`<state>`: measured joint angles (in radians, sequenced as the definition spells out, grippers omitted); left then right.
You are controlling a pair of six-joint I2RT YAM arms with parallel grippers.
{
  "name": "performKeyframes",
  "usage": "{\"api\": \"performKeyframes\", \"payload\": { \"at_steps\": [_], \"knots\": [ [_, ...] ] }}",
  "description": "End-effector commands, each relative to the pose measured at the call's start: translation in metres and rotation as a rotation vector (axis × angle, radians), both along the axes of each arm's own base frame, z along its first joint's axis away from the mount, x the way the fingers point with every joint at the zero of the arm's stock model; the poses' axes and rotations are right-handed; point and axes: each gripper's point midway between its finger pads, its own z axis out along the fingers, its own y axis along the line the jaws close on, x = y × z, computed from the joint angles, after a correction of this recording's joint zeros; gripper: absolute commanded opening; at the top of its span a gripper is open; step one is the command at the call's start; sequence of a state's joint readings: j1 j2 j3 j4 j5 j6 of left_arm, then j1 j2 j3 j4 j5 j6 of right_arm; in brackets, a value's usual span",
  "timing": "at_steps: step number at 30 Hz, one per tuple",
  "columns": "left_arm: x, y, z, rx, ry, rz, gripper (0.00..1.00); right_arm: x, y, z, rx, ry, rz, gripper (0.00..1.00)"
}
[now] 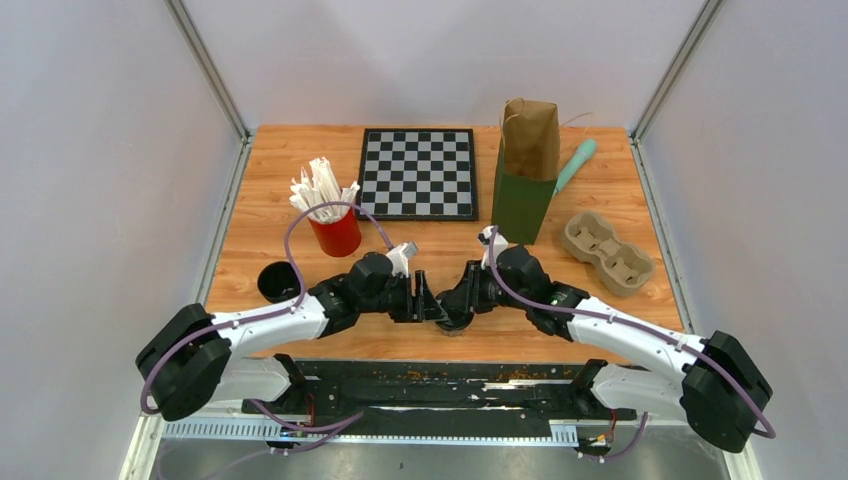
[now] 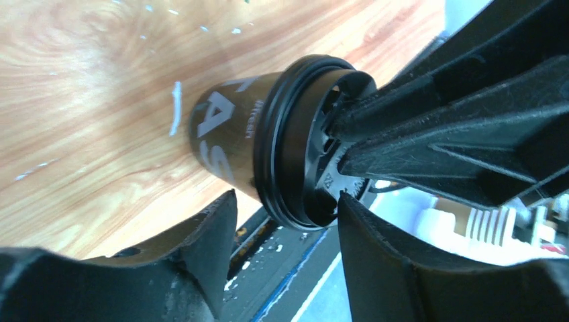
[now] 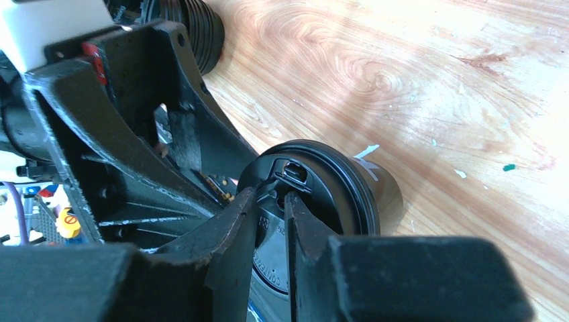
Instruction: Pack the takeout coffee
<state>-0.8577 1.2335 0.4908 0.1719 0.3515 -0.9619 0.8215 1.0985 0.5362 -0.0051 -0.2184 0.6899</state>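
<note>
Cup [image 3: 366, 191] pinched by right pincer [image 3: 272, 201]; left pincer [image 2: 285, 204] open.

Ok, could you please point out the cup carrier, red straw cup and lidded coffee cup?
cup carrier [image 1: 608, 250], top view, middle ridge
red straw cup [image 1: 337, 240], top view, red wall
lidded coffee cup [image 2: 215, 129], left wrist view, printed side

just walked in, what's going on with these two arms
Both arms reach in to one lidded coffee cup standing near the table's front edge. The left end effector is open, its fingers either side of the cup. The right end effector has its fingers nearly together on the black lid; whether it actually pinches the lid is unclear. The cardboard carrier is empty and sits beside the paper bag at the back right, away from the cup.
</note>
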Motion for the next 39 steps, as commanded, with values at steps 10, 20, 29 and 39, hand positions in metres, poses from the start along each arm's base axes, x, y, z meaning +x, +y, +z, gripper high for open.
{"api": "performKeyframes", "payload": {
  "at_steps": [10,20,29,39],
  "knots": [
    [0.040,0.041,0.059,0.245,-0.305,0.093,0.72,0.003,-0.013,0.042,-0.147,-0.065,0.043,0.35],
    [0.048,0.103,0.128,0.370,-0.546,0.211,1.00,0.011,-0.030,0.055,-0.268,-0.094,-0.008,0.84],
    [0.038,0.148,0.127,0.428,-0.658,0.267,1.00,0.007,-0.030,0.041,-0.442,-0.111,-0.004,0.98],
    [0.034,0.161,0.122,0.414,-0.697,0.308,1.00,0.005,-0.016,0.030,-0.542,-0.118,0.032,0.95]
  ]
}}
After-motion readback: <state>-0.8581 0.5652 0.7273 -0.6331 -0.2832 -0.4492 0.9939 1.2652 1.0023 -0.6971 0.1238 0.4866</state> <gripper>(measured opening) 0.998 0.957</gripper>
